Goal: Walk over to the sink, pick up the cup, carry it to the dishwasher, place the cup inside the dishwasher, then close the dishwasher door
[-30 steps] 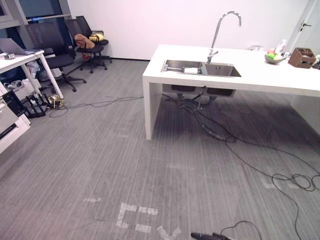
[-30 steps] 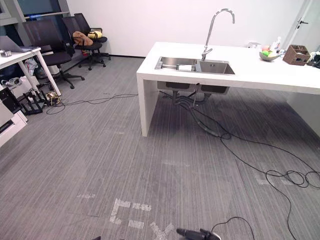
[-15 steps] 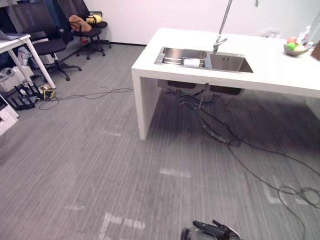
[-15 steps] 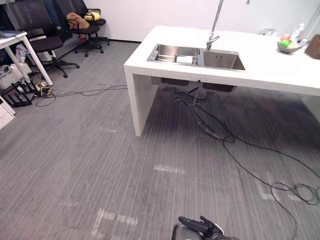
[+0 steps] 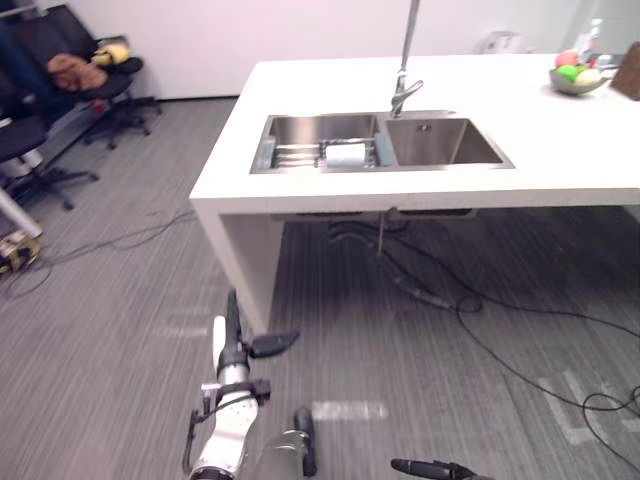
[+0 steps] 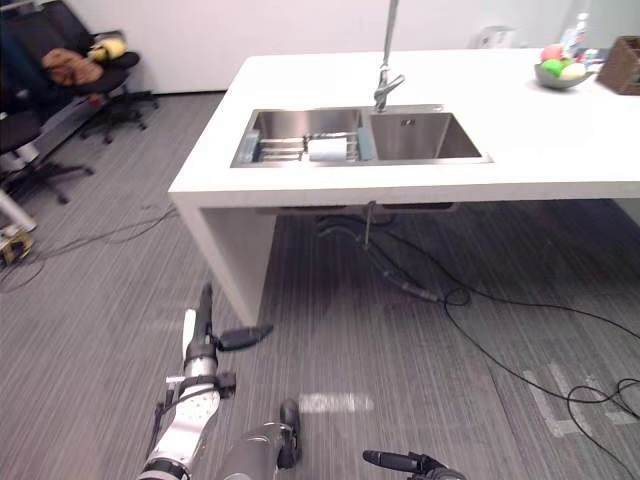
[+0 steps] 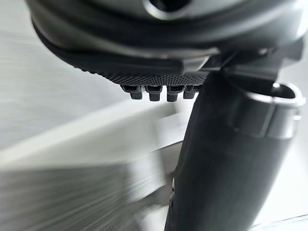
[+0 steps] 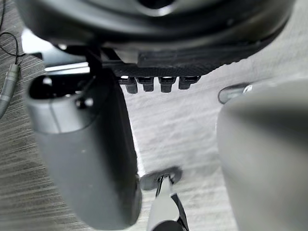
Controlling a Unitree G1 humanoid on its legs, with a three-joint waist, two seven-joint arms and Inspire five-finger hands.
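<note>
Approach stage: cup (image 5: pixel 347 154) lies in sink (image 5: pixel 452 146), left robot hand (image 5: pixel 234 355) and right robot hand (image 5: pixel 432 467) relaxed and empty, every handling step outstanding.

You're in an office with a kitchen corner: grey carpet (image 5: pixel 120 330), swivel chairs (image 5: pixel 100 85) far left, a white counter (image 5: pixel 570 150) with sink (image 5: pixel 445 142) and tap (image 5: pixel 408 50) ahead.

Big white slab-top island counter (image 5: pixel 560 160) fills most of the room, with a tall chrome gooseneck faucet (image 5: pixel 405 60) rising from it. At its far right end there's a small grey bowl of fruit (image 5: pixel 572 78) and a brown box (image 6: pixel 625 65) just beside it. Black office chairs (image 5: pixel 108 92) sit along the white wall, one holding a brown bundle (image 5: pixel 72 70). Dark cables (image 5: pixel 418 293) trail from under the counter across grey striped carpet (image 5: pixel 120 300), plus a white tape patch (image 5: pixel 348 410).
</note>
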